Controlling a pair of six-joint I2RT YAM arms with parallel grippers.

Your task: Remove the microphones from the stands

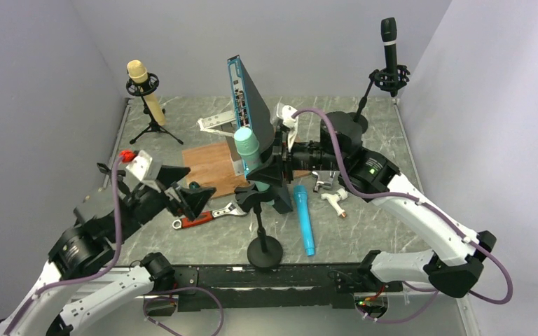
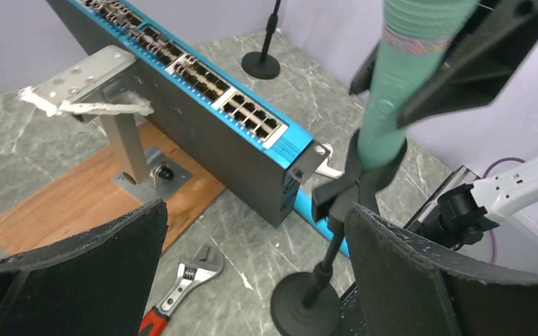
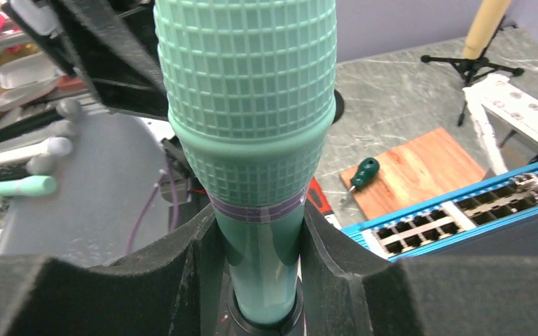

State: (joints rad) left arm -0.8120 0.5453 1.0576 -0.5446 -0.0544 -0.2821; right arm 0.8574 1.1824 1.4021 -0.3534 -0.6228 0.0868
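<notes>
Two arms are on my screens, and only one has hold of anything. The right gripper (image 3: 259, 269) is clenched on the green microphone (image 3: 252, 126). Its black pads (image 3: 189, 280) press the shaft from both sides, just under the purple band below the mesh head. From the top camera I see that gripper (image 1: 274, 171) reaching in from the right of the stand (image 1: 264, 250), level with the upper shaft.

The green microphone (image 1: 247, 148) stands nearly upright, leaning a little to the left. Its lower end is seated in the clip at the top of the stand, so it is not yet out.

The left gripper (image 1: 190, 198) hangs to the left of the stand, apart from it, with its jaws spread wide and nothing between them. Through its wrist camera the stand (image 2: 307, 308) shows in the gap, nearer the right-hand pad and touching neither.

A blue microphone (image 1: 303, 220) lies flat on the table just right of the stand's base. A red-handled wrench (image 1: 207, 215) lies to the stand's left. Behind the stand, a blue-faced network switch (image 1: 252, 105) stands on edge. A wooden board (image 1: 210, 168) lies behind the stand and to its left.
</notes>
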